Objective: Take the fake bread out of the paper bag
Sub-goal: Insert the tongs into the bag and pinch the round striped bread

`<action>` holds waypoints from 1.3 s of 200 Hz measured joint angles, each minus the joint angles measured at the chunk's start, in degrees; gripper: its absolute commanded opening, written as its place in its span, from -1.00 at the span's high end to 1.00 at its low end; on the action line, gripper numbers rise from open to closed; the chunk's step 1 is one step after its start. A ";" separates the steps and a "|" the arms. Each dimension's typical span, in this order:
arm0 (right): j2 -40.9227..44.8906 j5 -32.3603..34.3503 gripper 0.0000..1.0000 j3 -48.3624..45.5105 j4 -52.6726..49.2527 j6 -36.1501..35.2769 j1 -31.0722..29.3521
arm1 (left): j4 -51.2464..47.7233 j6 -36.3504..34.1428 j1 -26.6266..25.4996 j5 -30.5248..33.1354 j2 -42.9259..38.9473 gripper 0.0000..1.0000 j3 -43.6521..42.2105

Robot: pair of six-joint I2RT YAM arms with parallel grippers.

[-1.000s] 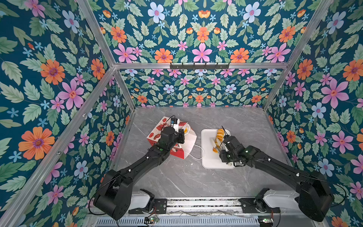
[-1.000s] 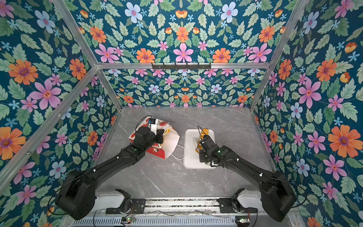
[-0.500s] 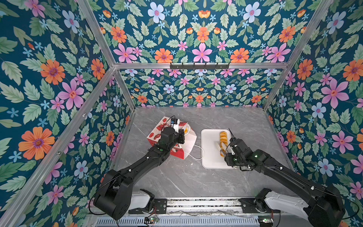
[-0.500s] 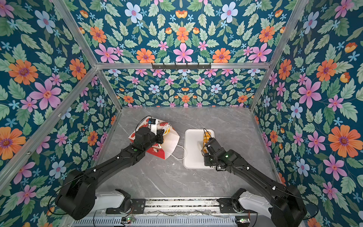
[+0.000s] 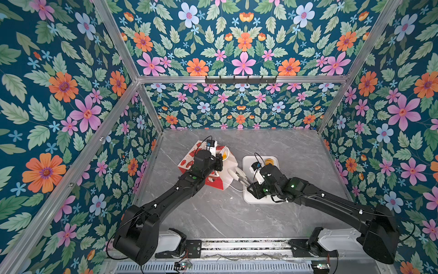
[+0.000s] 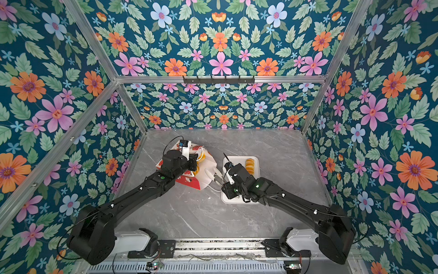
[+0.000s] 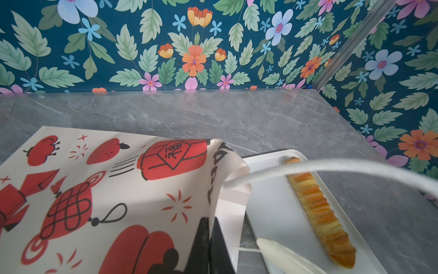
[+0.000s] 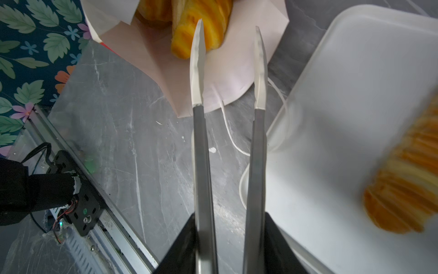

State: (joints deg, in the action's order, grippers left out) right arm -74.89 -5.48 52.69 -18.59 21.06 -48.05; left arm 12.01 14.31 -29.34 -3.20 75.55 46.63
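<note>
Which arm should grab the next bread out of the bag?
The right. The right gripper is open and empty, aimed at the bread showing at the mouth of the bag. The left gripper is shut on the bag's edge, so it looks busy.

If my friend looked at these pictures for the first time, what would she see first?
Probably the bright flowery walls all around, then the paper bag with red prints tipped over on the grey table, its edge pinched by the left pincer. Yellow bread peeks from the bag's mouth, with the open right pincer pointing at it, and a long golden pastry lies on the white tray beside the bag.
</note>
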 measured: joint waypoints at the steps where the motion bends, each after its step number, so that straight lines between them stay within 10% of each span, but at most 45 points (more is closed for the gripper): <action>1: -0.22 -0.04 0.19 0.04 0.39 0.00 0.00 | -0.22 -0.09 0.00 0.00 0.04 1.00 0.17; 108: -9.88 2.05 0.13 -0.66 16.26 -1.77 0.94 | -20.85 -11.37 -0.57 0.66 7.37 1.00 15.26; 260: -18.27 -4.20 0.07 0.92 26.05 -1.68 5.22 | -25.79 -12.63 -3.08 1.90 9.51 1.00 18.14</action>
State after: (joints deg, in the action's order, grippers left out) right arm -93.17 -9.67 53.60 7.46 19.38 -42.83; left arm -13.78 1.67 -32.42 -1.30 85.06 64.77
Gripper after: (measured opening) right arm 0.467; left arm 0.050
